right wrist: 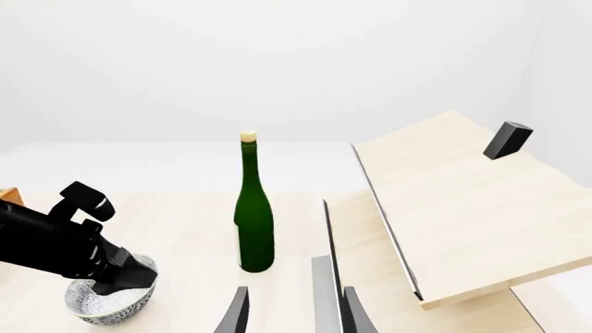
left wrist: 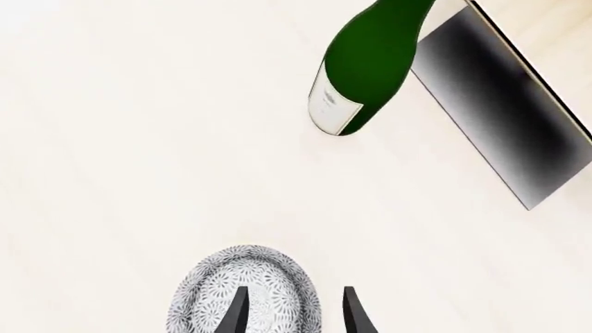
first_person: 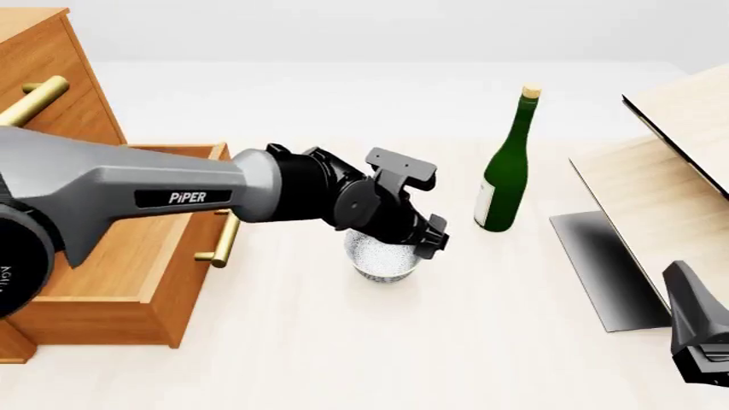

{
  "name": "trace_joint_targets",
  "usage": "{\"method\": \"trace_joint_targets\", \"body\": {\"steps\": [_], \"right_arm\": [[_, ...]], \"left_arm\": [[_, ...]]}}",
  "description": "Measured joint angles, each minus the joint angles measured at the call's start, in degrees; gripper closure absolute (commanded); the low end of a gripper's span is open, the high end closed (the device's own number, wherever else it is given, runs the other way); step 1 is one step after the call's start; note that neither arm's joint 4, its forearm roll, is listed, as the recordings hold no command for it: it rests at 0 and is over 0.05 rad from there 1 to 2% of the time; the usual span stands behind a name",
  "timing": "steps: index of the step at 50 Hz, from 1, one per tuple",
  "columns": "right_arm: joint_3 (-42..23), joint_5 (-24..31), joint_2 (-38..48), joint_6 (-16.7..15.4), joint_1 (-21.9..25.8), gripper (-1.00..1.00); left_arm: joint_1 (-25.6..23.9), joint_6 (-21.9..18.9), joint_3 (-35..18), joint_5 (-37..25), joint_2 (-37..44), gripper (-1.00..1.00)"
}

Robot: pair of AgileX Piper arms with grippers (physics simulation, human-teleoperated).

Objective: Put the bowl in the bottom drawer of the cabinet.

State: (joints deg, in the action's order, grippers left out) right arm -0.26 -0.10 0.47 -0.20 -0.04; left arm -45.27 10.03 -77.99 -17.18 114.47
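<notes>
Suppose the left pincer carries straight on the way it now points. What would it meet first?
The speckled bowl. In the left wrist view the left pincer points down at the table, its open fingers straddling the bowl's rim; the front view shows it right above the bowl. Contact cannot be judged.

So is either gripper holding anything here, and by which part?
Not yet. The left gripper straddles the rim of the bowl, jaws open. The right gripper is open and empty.

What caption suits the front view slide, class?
Left claw poised over the speckled bowl, beside the open bottom drawer; green bottle standing behind.
</notes>
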Motion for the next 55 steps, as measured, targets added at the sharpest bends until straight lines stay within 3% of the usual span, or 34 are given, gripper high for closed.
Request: {"method": "trace_joint_targets", "body": {"steps": [55], "right_arm": [[0.00, 0.00, 0.00, 0.00, 0.00, -1.00]], "left_arm": [[-2.22, 3.43, 1.91, 3.83, 2.92, -1.00]]}}
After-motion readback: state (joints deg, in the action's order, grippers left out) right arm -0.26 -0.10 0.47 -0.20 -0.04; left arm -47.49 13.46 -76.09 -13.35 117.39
